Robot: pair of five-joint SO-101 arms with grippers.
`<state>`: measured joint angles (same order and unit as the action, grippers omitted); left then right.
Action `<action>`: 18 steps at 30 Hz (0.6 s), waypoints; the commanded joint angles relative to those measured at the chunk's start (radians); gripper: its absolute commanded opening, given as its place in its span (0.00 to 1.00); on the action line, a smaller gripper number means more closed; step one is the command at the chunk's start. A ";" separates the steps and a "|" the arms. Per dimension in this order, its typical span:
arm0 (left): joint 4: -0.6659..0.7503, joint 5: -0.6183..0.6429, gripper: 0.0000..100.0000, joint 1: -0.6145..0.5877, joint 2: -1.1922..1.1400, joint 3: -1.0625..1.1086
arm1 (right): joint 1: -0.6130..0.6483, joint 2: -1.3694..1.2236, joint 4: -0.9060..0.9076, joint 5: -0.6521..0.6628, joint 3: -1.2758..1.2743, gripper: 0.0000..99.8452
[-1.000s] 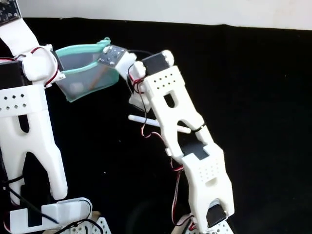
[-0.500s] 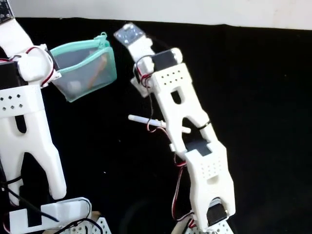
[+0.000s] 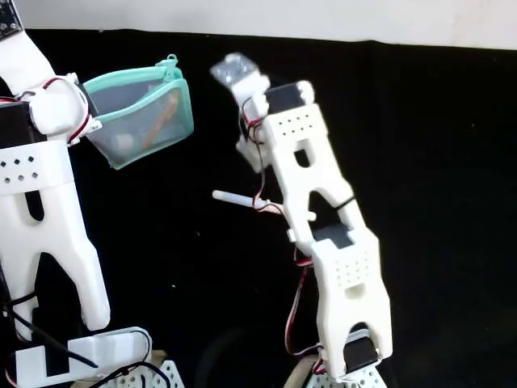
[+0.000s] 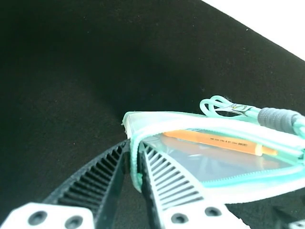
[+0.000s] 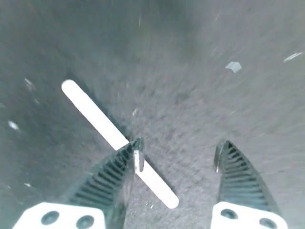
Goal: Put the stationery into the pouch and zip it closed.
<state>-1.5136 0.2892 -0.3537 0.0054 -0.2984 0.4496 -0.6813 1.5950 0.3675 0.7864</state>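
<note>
Teal pouch pinched by one corner in left hand, mouth open. Loose white pen lies on surface under wide-open right hand, slanting across its gap; right arm nearer.

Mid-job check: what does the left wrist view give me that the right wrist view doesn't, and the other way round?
Left wrist view: the left gripper shut on a corner of the teal pouch, an orange pen inside it, and the zip pull at the far end. Right wrist view: the right gripper open above a white stick lying flat. Both: the black table.
</note>
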 commanded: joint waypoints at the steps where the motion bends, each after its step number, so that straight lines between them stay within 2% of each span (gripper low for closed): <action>1: 0.003 0.011 0.01 -0.019 -0.013 0.035 | -0.008 -0.025 -0.022 0.087 0.004 0.24; 8: 0.003 0.009 0.01 -0.021 -0.015 0.035 | -0.008 -0.087 -0.015 0.242 -0.001 0.24; 18: 0.003 0.009 0.01 -0.021 -0.015 0.038 | 0.004 -0.093 0.124 0.485 -0.002 0.24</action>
<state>-1.5136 0.2892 -0.3537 0.0054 -0.2954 0.4511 -0.7825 1.6901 0.7833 0.7802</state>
